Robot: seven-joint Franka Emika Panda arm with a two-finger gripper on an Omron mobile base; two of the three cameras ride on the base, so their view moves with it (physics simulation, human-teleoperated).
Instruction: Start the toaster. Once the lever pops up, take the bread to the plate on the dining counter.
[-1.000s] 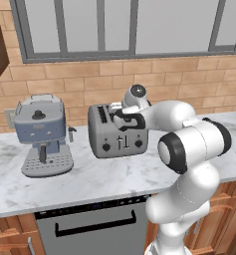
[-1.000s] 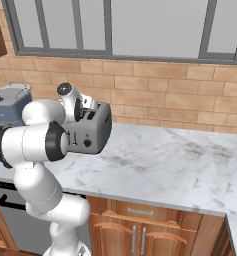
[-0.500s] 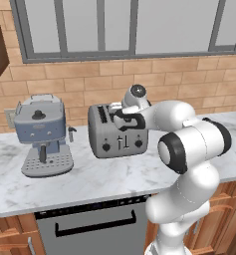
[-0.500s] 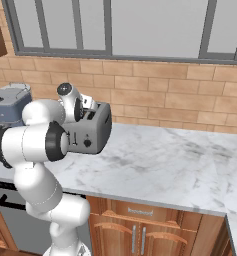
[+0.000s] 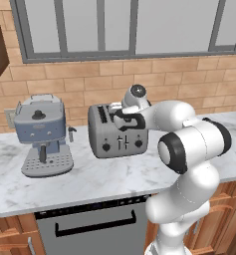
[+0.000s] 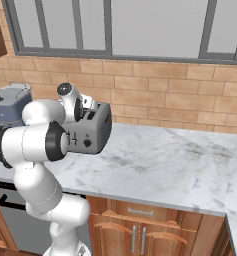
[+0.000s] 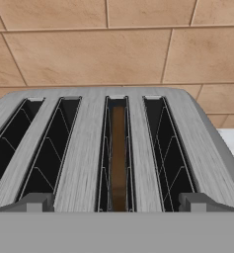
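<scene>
Grey toaster [image 5: 118,131] hasn't moved since earlier; end effector [image 7: 116,201] still open above it. Four slots, one bread [image 7: 118,158] slice, centre frame.

The white arm bends forward at the elbow, its end effector [image 7: 116,201] pointing down, fingers spread wide.

The arm hides the right part of the toaster [image 5: 117,134] in the left base view. In the hand view, the bread [image 7: 118,158] shows just its top edge, its lower part sunk in the slot.
</scene>
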